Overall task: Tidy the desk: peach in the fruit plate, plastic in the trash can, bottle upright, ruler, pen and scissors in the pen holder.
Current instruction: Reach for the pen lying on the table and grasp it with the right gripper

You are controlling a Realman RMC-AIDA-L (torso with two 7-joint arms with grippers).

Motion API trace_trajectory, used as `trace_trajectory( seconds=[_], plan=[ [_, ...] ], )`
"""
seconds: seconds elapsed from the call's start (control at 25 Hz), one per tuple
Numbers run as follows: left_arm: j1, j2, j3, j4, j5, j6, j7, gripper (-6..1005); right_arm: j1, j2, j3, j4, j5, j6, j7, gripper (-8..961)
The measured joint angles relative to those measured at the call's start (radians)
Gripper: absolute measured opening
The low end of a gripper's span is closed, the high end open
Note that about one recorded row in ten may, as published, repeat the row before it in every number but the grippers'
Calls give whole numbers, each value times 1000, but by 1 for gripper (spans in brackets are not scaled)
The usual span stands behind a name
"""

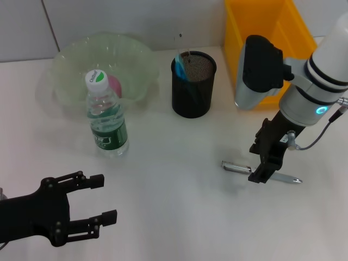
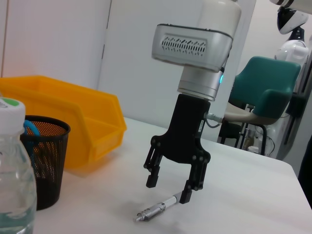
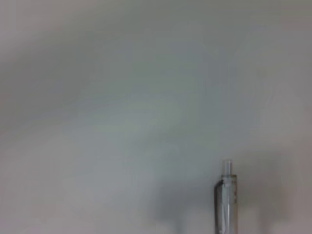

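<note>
A silver pen point(image 1: 234, 167) point(image 2: 156, 208) point(image 3: 225, 200) lies flat on the white desk. My right gripper point(image 1: 256, 162) point(image 2: 168, 189) hangs open just above its middle, one finger on each side, not touching it. The black mesh pen holder point(image 1: 193, 84) point(image 2: 46, 165) holds blue-handled scissors point(image 1: 180, 66); I cannot make out the ruler. The water bottle point(image 1: 109, 122) point(image 2: 14, 185) stands upright in front of the green fruit plate point(image 1: 70, 60), where the pink peach point(image 1: 115, 84) lies. My left gripper point(image 1: 106, 198) rests open at the near left. The plastic is out of view.
A yellow bin point(image 1: 261, 32) point(image 2: 63, 122) stands at the back right, behind my right arm. In the left wrist view a teal chair point(image 2: 268, 92) stands beyond the desk's far edge.
</note>
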State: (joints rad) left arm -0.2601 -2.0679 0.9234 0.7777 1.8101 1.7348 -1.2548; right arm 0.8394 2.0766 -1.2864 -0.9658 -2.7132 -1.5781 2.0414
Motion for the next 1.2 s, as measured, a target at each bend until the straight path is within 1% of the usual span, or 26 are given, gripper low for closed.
trace_trajectory(
  seconds=[0.36,1.2],
  plan=[
    [2,0,0,0,0,1,3,790,18,1,-51,39,-8,40,31,715],
    [3,3,0,0,3,8,2,789,28,7,-102,89,-14,85,61,715]
  ],
)
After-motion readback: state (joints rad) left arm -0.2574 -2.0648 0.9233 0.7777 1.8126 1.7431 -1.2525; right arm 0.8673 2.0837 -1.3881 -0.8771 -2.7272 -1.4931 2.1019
